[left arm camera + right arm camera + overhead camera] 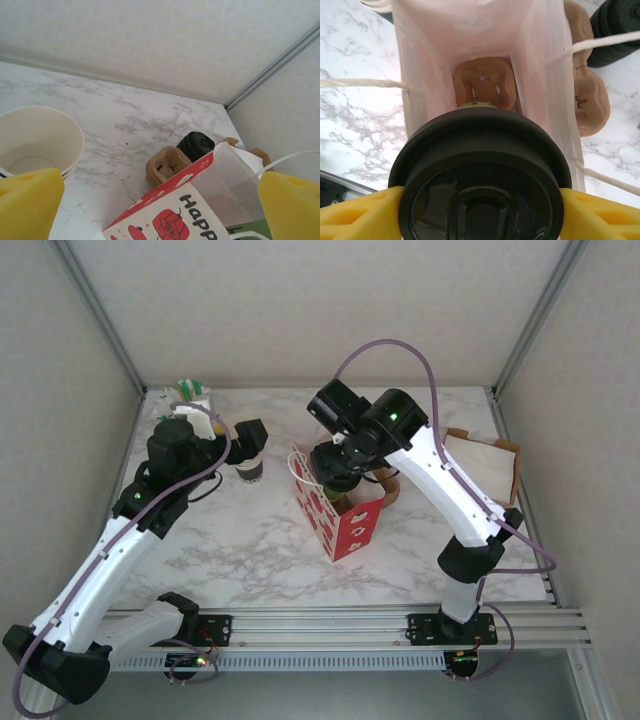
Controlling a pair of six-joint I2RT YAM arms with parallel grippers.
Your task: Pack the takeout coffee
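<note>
Right fingers (357,215), yellow-padded, clamp either side of the round black plastic lid (480,150) of the small paper takeout coffee cup (480,200), which hangs above the open mouth of the white-and-red paper gift bag (540,75). Left fingers (27,200) are spread wide and empty. Cup judged light, thin-walled and crushable; the lid may pop, so the stiff rim is the place to grip. Bag lettering reads "Happ", remainder cut off.

Printed in black on the white side of the red-and-white paper bag (165,217): "Happ" (rest cut off at frame edge).
</note>
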